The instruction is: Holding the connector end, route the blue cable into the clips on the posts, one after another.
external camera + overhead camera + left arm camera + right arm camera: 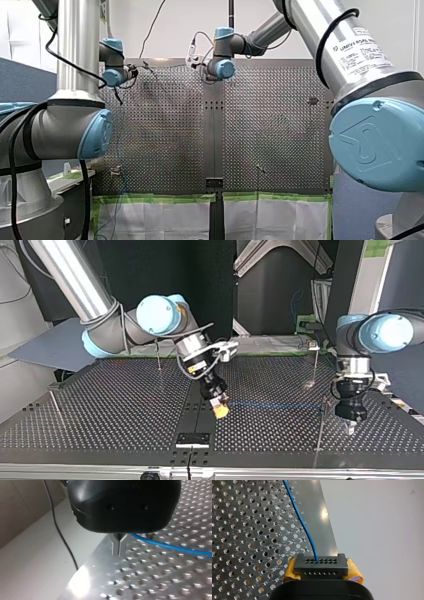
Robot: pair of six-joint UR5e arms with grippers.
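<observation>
Perforated metal table, catalogued along the top view, left to right.

1. Thin post at the left edge, with a second post further back. Clips are too small to make out.
2. My right gripper, near the middle, yellow pads clamped on the black connector.
3. Blue cable, leaving the connector rightward, its long axis across the table.
4. Near post, where the cable arrives.
5. My left gripper, just beside that post, metal fingers pressed together. Whether they pinch the cable cannot be told.

Judgement: my left arm stands nearer this post, and the cable lies rightward of the connector hand.
</observation>
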